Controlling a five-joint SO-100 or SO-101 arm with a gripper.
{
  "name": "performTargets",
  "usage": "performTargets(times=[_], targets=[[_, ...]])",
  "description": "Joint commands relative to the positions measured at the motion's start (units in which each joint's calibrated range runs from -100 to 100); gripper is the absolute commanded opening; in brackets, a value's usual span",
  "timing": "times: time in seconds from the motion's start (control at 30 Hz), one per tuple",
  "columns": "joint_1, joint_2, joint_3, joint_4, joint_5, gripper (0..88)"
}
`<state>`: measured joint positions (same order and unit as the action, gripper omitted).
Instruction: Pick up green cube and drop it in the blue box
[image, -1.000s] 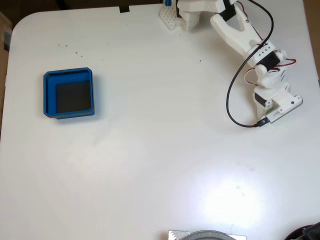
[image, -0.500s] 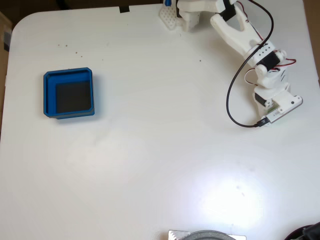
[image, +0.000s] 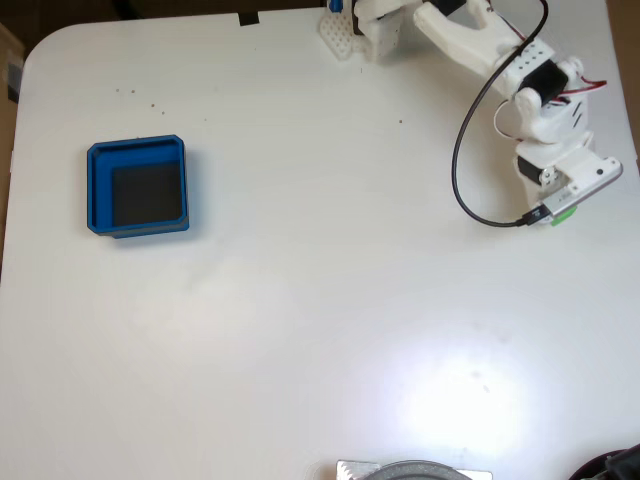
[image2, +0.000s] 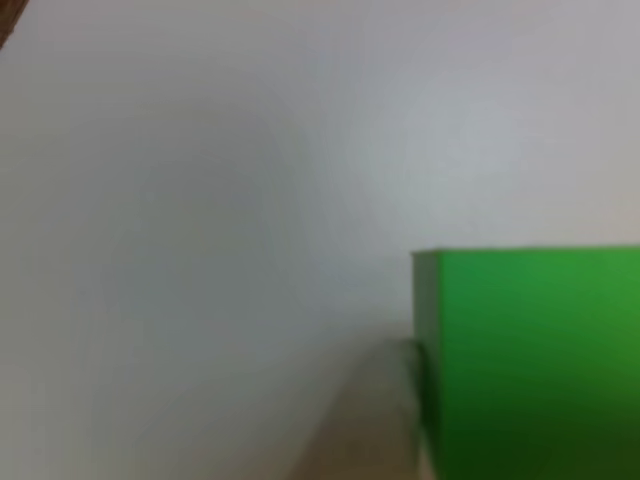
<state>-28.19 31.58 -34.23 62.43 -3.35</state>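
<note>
The white table (image: 300, 330) takes up nearly everything in the fixed view, with a bright glare patch toward the lower right. The white arm (image: 480, 50) reaches in from the top edge and bends down along the right side, a black cable (image: 462, 190) looping off it. Over on the left, well apart from the arm, sits the blue box (image: 97, 190): square and shallow, corners clipped, thick blue walls around a dark floor, its sides lying roughly square to the picture edges.

At the arm's far end the gripper (image: 560, 212) hangs near the table's right edge, and a sliver of the green cube (image: 565, 213) peeks out from under it. In the other view the cube (image2: 530, 360) is very close and blurred, a plain bright green block with a level top edge and an upright left edge, with a pale blurred shape (image2: 370, 420) touching its left face. It has no longer side that I can see. The jaws are clamped on it.
</note>
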Motion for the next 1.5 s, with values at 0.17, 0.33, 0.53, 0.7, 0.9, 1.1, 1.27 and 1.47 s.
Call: performTargets(times=[0.17,0.33,0.53,0.7,0.9,1.1,1.27,1.47], targets=[[2.54,-12.77,-3.65,8.95,0.2,1.3],[7.35,-15.11,-3.65,11.48,0.2,1.3],[13.99,-17.36,-3.65,11.88,0.2,1.3],[21.4,-17.7,-3.65,11.88,0.2,1.3],[30.48,-17.7,-3.65,11.88,0.2,1.3],[36.43,-17.62,-3.65,11.88,0.2,1.3],[38.5,-17.62,-3.65,11.88,0.2,1.3],[40.56,-17.36,-3.65,11.64,0.2,1.3]])
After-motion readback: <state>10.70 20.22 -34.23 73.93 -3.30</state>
